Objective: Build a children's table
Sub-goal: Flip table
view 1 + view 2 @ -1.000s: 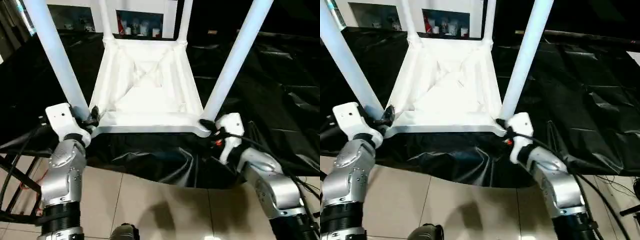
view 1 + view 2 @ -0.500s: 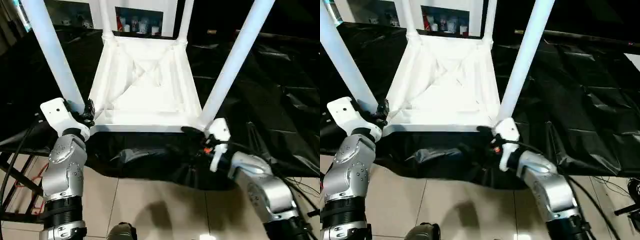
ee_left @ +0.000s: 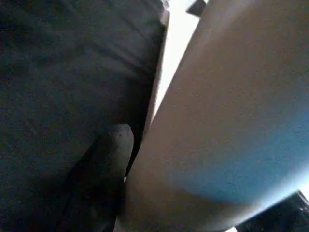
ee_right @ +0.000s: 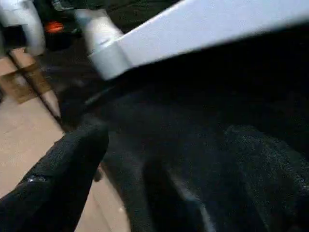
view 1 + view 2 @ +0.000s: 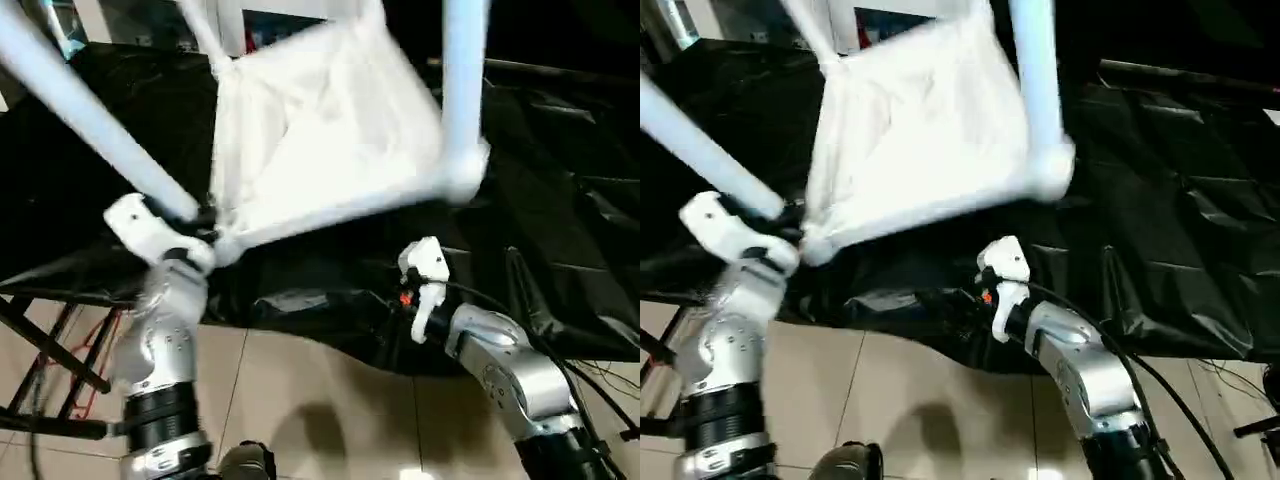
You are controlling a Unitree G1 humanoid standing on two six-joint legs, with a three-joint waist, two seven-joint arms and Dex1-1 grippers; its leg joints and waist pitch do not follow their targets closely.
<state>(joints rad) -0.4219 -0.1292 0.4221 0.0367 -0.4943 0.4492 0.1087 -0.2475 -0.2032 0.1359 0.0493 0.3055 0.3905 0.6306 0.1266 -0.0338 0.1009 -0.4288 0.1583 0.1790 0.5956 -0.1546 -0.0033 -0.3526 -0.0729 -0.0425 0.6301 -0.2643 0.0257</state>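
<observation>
Upended children's table (image 5: pixel 330 130), legs fitted, tilts at upper centre as the left gripper (image 5: pixel 196 226) clamps its lower-left leg (image 5: pixel 90 120); the right gripper (image 5: pixel 412 262) hangs wide open below, so turning it upright likely needs a second hold.

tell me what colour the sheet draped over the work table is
Black draped sheet, clearest in the left eye view.

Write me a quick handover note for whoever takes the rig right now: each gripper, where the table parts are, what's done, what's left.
Left gripper: closed on the near left leg by its socket.
Right gripper: open, holding nothing, low over the black-draped work table, apart from the table.
Children's table: upside down, tabletop tilted, its right near corner lifted off the cloth.
Done: legs seated in the corner sockets that show.
Left: probably turn it upright onto its legs; check each leg sits firm.
</observation>
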